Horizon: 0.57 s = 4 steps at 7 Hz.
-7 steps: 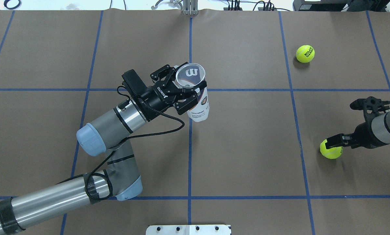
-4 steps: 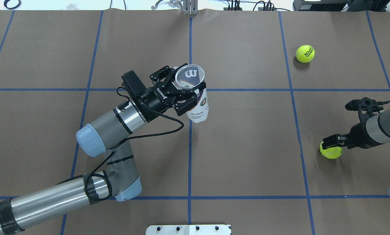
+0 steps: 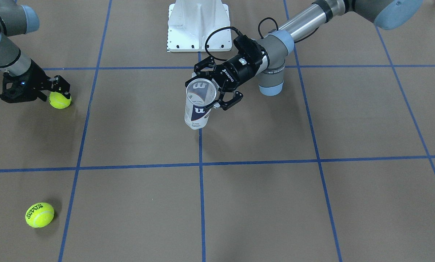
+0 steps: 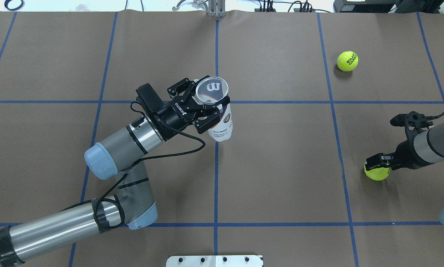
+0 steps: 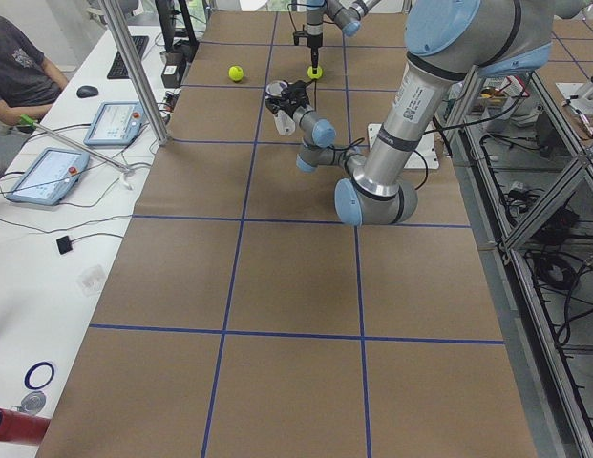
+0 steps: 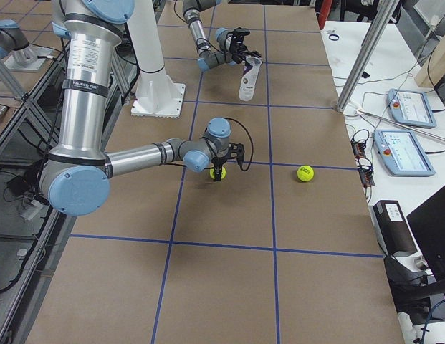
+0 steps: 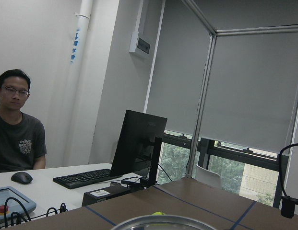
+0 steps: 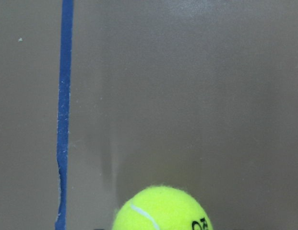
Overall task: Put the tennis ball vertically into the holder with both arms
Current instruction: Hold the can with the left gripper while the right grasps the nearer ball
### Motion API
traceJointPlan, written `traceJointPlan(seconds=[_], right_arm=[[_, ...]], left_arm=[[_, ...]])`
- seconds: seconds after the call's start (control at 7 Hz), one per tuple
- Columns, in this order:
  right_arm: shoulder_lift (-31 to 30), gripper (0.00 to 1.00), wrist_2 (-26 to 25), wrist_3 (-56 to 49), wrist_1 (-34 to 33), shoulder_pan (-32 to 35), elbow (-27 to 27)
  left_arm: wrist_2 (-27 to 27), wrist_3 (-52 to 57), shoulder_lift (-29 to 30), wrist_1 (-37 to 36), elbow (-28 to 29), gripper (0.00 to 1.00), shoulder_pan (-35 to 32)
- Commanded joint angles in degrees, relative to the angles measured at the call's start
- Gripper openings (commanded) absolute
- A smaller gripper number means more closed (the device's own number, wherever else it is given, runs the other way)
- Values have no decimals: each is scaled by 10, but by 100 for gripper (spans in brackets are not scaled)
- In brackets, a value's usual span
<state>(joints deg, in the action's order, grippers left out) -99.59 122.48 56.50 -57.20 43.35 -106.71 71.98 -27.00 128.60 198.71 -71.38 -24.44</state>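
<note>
My left gripper (image 4: 211, 104) is shut on the holder (image 4: 222, 126), a clear tube with a navy and white "W" label. It holds the tube upright near its open rim, above the table's middle; the tube also shows in the front view (image 3: 197, 112). Its rim (image 7: 163, 223) edges the left wrist view. A yellow tennis ball (image 4: 377, 175) lies on the table at the right. My right gripper (image 4: 378, 162) points down over it, fingers apart and straddling its top (image 3: 60, 102). The right wrist view shows the ball (image 8: 160, 211) at its bottom edge, no fingers.
A second tennis ball (image 4: 347, 61) marked "Roland Garros" lies at the far right (image 3: 39, 214). The white robot base (image 3: 197, 25) stands at the near table edge. Blue tape lines cross the brown table. An operator sits beyond the table's far right corner.
My left arm has lowered the tube a little. My right gripper has tipped down and come lower over the ball, which has stayed in place.
</note>
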Motion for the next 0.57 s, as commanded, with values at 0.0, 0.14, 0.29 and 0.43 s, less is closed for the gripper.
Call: traceJointPlan(seconds=[0.0,0.14,0.29,0.43], right_arm=[[0,0,5,0,1,2,-13],[0,0,19,1,-2,8,-32],[4,0,58,1,-3,46,-36],[34,0,89,2,-25,85,-38]], left_arm=[[0,0,-3,3,5,84,0],[0,0,-4,3,5,84,0],[0,0,-4,3,5,84,0],[0,0,-4,5,5,83,1]])
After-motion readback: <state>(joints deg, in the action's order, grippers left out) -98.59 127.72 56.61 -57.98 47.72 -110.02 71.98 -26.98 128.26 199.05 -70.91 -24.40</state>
